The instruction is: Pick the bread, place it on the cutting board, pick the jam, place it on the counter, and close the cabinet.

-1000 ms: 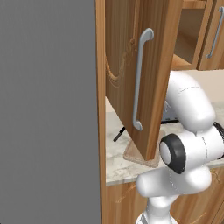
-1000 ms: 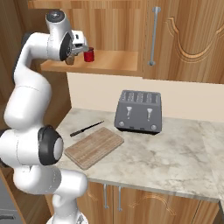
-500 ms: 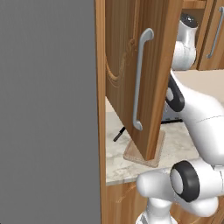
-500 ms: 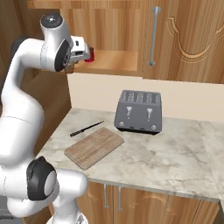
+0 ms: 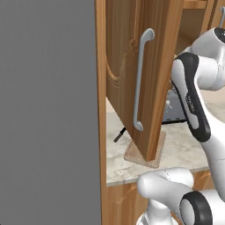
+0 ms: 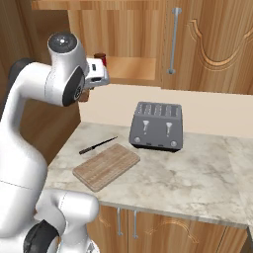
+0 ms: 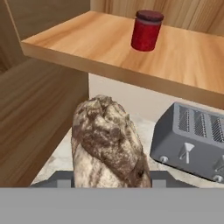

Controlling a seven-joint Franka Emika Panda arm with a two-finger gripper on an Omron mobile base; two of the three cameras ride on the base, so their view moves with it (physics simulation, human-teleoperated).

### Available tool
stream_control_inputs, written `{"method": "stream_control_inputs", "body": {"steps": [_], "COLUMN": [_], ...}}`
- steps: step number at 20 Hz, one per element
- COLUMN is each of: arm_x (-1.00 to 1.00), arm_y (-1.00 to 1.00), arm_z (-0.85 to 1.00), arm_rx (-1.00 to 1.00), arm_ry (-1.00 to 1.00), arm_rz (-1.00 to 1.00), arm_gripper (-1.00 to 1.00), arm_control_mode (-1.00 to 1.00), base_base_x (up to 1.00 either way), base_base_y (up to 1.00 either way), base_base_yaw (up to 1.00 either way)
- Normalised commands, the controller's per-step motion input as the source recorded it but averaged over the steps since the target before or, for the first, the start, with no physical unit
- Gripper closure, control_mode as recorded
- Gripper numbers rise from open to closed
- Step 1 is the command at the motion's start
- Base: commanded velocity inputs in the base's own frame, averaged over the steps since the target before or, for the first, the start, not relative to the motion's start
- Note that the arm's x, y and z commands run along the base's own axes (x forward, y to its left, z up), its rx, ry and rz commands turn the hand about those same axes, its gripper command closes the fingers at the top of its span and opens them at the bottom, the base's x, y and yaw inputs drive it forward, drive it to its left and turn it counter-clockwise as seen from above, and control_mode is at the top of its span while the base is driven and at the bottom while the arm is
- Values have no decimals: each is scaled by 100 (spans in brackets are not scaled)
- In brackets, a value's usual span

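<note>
Left base view: I see the cabinet [image 5: 145, 74] door standing open, its edge over the board [image 5: 151, 154] on the tabletop [image 5: 184, 145].

Right base view: the jaws [image 6: 88, 95] are raised at the left, beside the open cabinet shelf [image 6: 131, 69]. The jam [image 6: 100, 59] stands on that shelf, partly hidden behind the hand. Below on the tabletop, left to right: a knife [image 6: 98, 145], the board, bare, then the toaster [image 6: 157, 126].

Hand view: I see the bread [image 7: 109, 144] clamped in the jaws, upright, held in the air above the tabletop. The jam is up on the shelf, well apart from the bread; the toaster sits lower right.
</note>
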Motion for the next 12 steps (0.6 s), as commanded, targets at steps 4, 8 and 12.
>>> {"method": "stream_control_inputs", "body": {"steps": [4, 8, 12], "arm_x": [-55, -32, 0], "arm_y": [-37, -18, -6], "arm_z": [-25, -26, -30], "arm_rx": [0, 0, 0], "arm_ry": [2, 5, 9], "arm_rz": [-1, -3, 0], "arm_gripper": [100, 100, 100], "arm_control_mode": [-100, -100, -100], "base_base_x": [0, 0, 0], "base_base_y": [0, 0, 0], "base_base_yaw": [0, 0, 0]}}
